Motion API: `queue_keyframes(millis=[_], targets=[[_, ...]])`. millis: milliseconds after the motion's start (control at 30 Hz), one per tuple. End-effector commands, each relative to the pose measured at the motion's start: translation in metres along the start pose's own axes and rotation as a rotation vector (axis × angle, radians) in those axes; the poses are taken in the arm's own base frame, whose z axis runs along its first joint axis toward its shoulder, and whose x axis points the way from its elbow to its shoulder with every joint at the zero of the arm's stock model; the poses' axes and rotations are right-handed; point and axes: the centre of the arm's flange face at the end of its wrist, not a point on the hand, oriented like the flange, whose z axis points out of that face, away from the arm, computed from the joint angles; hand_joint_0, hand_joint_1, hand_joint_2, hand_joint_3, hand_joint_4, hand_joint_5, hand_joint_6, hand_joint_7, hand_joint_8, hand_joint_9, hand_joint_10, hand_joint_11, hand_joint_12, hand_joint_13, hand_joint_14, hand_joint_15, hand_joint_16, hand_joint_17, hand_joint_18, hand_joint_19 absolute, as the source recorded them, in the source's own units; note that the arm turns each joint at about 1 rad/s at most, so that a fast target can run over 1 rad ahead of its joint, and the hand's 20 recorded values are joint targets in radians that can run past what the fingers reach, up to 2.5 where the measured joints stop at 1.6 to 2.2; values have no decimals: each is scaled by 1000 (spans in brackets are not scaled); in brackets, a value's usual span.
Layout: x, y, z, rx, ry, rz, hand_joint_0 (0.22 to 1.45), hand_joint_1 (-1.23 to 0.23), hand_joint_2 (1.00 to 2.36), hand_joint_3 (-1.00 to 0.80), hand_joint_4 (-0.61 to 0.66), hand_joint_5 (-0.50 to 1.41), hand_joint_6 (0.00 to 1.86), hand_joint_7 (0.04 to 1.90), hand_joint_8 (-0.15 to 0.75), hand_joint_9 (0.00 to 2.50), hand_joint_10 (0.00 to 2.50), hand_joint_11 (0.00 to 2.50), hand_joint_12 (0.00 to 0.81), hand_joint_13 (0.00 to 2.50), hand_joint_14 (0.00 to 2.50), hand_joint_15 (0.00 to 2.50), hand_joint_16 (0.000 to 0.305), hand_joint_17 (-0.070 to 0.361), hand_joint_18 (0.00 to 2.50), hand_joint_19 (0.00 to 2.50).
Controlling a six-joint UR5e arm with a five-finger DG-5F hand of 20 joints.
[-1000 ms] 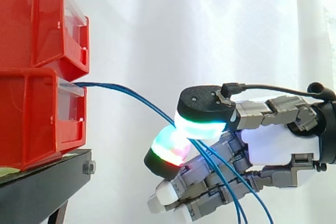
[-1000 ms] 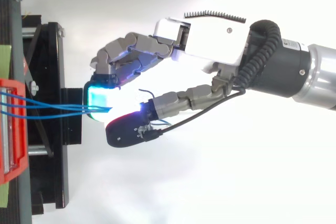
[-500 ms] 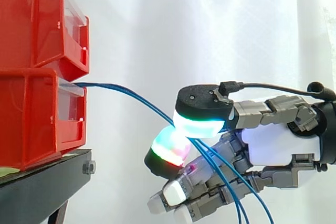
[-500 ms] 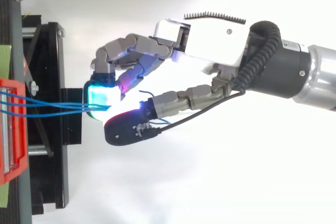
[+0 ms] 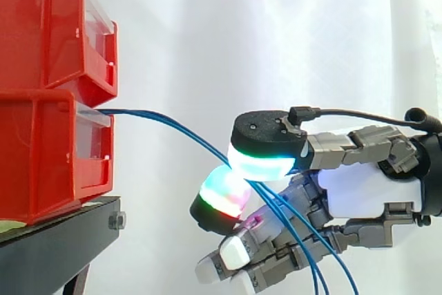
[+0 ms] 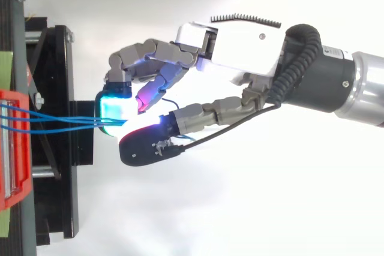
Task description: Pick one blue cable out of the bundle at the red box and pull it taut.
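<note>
Several thin blue cables (image 5: 173, 124) leave the front of the lower red bin (image 5: 48, 157) and slope down to the right. They run in between the thumb's cyan-green pad (image 5: 266, 160) and a finger's red-green pad (image 5: 221, 198), which press together on them. Below the pinch the cables fan out and hang down past the palm. My hand (image 5: 366, 188) reaches in from the right, its other fingers curled underneath. From above, the cables (image 6: 54, 123) run from the red bin (image 6: 12, 148) straight to the glowing pad of my hand (image 6: 240, 46).
A second red bin (image 5: 48, 32) is stacked on the lower one. Both rest on a black stand (image 5: 55, 240) at the left. A white curtain hangs behind, with open space between the bins and my hand.
The lower fingers have curled a little further in, one now showing a magenta glow. The pinch on the cables and the arm's place are unchanged.
</note>
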Motion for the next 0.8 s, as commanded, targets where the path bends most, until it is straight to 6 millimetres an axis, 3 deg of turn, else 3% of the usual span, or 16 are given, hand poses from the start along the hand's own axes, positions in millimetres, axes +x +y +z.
queue_keyframes(millis=[0,400,633,767], targets=[[0,0,0,0,0,0,545,-566,1010,-275,92,25,629,1296,251,1005,4,184,353,468,5,126,53,119,441,247],[0,0,0,0,0,2,535,-545,1009,-359,101,33,596,1351,221,1005,4,182,319,451,6,134,45,102,396,278],[0,0,0,-1,0,2,513,-578,1007,-394,105,31,583,1386,233,997,4,186,328,451,6,136,47,105,404,275],[0,1,0,-3,0,3,488,-641,1005,-415,111,0,638,1310,267,916,5,229,345,410,5,135,49,111,397,264]])
